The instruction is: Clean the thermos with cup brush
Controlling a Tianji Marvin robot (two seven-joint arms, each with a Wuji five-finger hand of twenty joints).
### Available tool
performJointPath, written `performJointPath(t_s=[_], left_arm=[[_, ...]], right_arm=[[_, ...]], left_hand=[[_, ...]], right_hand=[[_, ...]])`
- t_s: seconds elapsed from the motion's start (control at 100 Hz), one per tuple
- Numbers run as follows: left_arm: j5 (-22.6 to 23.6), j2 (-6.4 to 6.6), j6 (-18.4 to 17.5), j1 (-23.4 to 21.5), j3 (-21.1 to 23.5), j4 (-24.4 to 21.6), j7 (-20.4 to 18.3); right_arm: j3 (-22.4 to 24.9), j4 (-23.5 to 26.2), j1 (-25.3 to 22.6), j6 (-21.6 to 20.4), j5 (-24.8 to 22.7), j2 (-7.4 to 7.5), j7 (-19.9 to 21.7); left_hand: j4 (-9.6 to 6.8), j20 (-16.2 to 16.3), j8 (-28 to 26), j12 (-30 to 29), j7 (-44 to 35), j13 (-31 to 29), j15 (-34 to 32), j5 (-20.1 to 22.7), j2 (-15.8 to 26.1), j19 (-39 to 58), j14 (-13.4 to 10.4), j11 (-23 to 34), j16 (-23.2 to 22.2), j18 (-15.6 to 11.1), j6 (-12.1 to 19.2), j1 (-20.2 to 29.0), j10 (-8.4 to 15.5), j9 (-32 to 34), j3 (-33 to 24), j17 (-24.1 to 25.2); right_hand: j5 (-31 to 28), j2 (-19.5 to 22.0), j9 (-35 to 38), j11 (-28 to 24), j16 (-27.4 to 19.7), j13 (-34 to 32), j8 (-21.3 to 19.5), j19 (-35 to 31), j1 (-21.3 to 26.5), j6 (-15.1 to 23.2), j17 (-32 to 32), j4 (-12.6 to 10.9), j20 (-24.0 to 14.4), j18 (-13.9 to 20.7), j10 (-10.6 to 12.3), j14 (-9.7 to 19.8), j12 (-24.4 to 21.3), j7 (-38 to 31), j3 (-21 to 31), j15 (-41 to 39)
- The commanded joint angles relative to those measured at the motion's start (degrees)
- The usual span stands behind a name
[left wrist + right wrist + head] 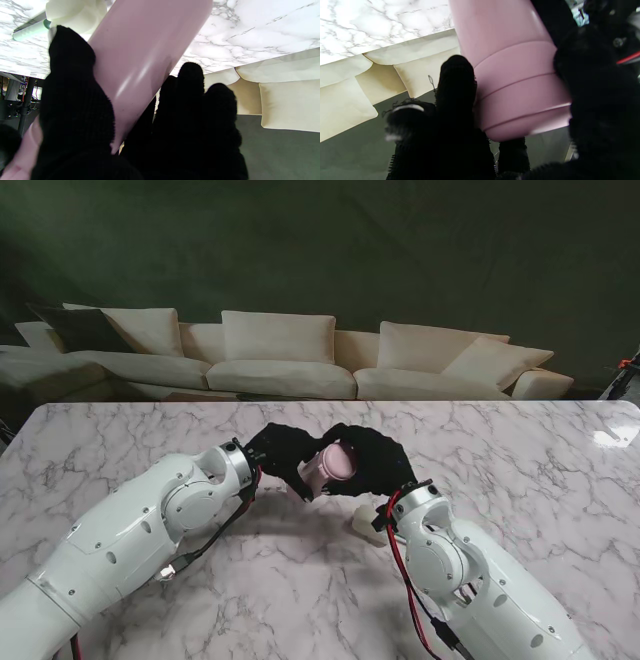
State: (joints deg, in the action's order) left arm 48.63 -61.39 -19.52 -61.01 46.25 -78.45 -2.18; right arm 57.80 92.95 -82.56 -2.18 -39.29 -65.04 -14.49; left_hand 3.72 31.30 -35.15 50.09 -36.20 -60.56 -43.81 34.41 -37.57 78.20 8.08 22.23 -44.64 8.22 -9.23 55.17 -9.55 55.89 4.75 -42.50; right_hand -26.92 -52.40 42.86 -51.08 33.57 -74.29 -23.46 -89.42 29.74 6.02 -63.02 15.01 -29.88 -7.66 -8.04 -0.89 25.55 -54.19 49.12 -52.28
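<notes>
A pink thermos (331, 464) is held tilted above the middle of the marble table, between both black-gloved hands. My left hand (279, 454) is shut on its body; the left wrist view shows thumb and fingers (75, 105) wrapped around the smooth pink wall (140, 50). My right hand (376, 459) is shut on the other end, its fingers (456, 100) round the ridged pink section (517, 82). The cup brush (365, 523), with a white head (75, 11) and pale green handle (27, 31), lies on the table under the thermos, beside my right wrist.
The white marble table (520, 450) spreads out on all sides of the hands. A cream sofa (280, 360) stands beyond its far edge. Red cables (395, 560) run along my right forearm.
</notes>
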Motion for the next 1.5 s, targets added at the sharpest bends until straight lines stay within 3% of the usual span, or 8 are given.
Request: performJointPath(t_s=[0.0,0.18,0.33,0.42,0.62,0.91,1.32,1.49], left_arm=[[-0.31,-0.45,0.02,0.38,-0.09,-0.63,-0.51],[-0.4,-0.51,0.25,0.25,0.16,-0.72,-0.32],[-0.79,-0.61,0.5,0.06,0.37,-0.65,-0.08],[-0.85,-0.63,0.65,-0.07,0.51,-0.68,0.01],[-1.02,-0.75,0.7,0.0,0.32,-0.57,0.36],[-1.67,-0.96,1.36,-0.11,0.06,-0.22,0.78],[-1.19,-0.9,1.5,-1.02,1.67,-0.5,1.42],[-1.49,-1.0,1.35,-1.64,2.92,-0.57,2.17]], right_arm=[[-0.59,-0.74,0.21,-0.37,0.73,-1.25,-0.09],[-1.14,-1.52,0.38,-0.69,3.6,-2.04,-1.37],[-1.23,-1.72,0.29,0.02,3.05,-2.27,-2.86],[-1.3,-1.93,0.18,0.96,1.72,-2.42,-4.49],[-1.37,-1.8,-0.02,2.49,0.73,-2.52,-5.45],[-1.46,-1.85,0.26,1.14,1.18,-2.35,-4.5],[-1.21,-0.6,1.02,1.51,-0.81,-1.84,-3.31],[0.25,1.26,0.52,1.94,-1.05,-1.47,-1.72]], left_hand=[[-4.92,-0.03,-4.88,1.91,-12.09,-2.23,-1.53,5.86,18.48,2.58,0.17,3.44,0.17,-4.2,10.21,11.83,2.44,2.79,-29.46,-0.75],[-4.96,-0.05,-4.93,1.96,-12.13,-2.28,-1.56,5.85,18.51,2.59,0.0,3.48,0.18,-4.2,10.2,11.84,2.52,2.82,-29.46,-0.75],[-4.95,-0.05,-4.93,1.97,-12.15,-2.28,-1.57,5.85,18.46,2.59,0.03,3.46,0.18,-4.2,10.18,11.81,2.21,2.76,-29.5,-0.75],[-4.96,-0.06,-4.93,1.97,-12.16,-2.31,-1.62,5.86,18.44,2.59,0.06,3.51,0.17,-4.2,10.19,11.78,2.13,2.83,-29.54,-0.75],[-4.97,-0.05,-4.93,1.94,-12.19,-2.41,-1.71,5.9,18.36,2.63,0.09,3.56,0.16,-4.17,10.18,11.75,2.16,2.88,-29.64,-0.84],[-4.96,-0.07,-4.93,1.92,-12.2,-2.41,-1.74,5.89,18.38,2.64,0.09,3.62,0.19,-4.21,10.09,11.7,2.16,2.87,-29.73,-0.89],[-4.67,-0.46,-4.02,1.09,-11.33,-1.16,-0.06,5.05,19.04,1.46,0.68,2.6,0.94,-3.88,9.46,12.3,2.74,1.91,-28.76,0.1],[-5.17,-1.67,-0.06,-3.1,-6.16,2.74,6.14,2.35,19.9,-3.85,1.79,-1.2,3.1,-2.87,7.06,10.55,1.69,-1.99,-20.07,3.66]], right_hand=[[-8.24,7.85,13.97,-9.41,1.49,-1.48,-2.27,-3.99,12.2,11.9,-1.72,-0.84,-1.46,5.71,6.43,2.16,3.06,-14.77,12.11,-2.57],[-15.67,8.79,15.17,-9.63,1.77,-1.58,-3.53,-5.57,13.36,15.4,-2.14,-0.96,-2.09,6.43,5.21,2.51,4.29,-16.71,12.81,-5.68],[-16.42,10.34,20.33,-9.7,3.51,-1.3,2.05,-10.18,6.61,8.16,-2.79,0.03,-4.03,2.78,4.09,1.11,3.65,-15.33,9.4,-12.41],[-21.2,15.6,25.23,-8.2,4.73,-1.15,4.31,-14.49,-0.22,6.65,-3.39,0.95,-4.69,-1.42,3.03,-1.16,5.57,-16.25,-0.21,-17.61],[-28.93,19.95,31.15,-5.49,5.72,-1.02,0.01,-18.32,-6.28,0.64,-3.81,-1.73,-4.37,-3.82,1.01,-2.69,4.03,-8.66,-2.28,-22.22],[-25.14,10.84,33.93,-3.92,6.65,-1.19,5.85,-18.89,6.02,2.71,-4.1,-0.24,-5.26,0.46,1.11,0.63,3.72,-12.83,7.27,-23.45],[-24.82,8.43,34.29,-5.63,8.4,-1.37,4.43,-20.0,8.66,0.56,-4.54,-0.37,-7.49,5.4,0.64,4.12,6.52,-12.35,10.9,-26.06],[-24.95,8.22,34.43,-5.95,8.71,-1.4,3.85,-20.36,8.64,0.26,-4.66,-0.3,-7.97,6.04,0.47,4.63,7.06,-12.39,11.53,-26.66]])
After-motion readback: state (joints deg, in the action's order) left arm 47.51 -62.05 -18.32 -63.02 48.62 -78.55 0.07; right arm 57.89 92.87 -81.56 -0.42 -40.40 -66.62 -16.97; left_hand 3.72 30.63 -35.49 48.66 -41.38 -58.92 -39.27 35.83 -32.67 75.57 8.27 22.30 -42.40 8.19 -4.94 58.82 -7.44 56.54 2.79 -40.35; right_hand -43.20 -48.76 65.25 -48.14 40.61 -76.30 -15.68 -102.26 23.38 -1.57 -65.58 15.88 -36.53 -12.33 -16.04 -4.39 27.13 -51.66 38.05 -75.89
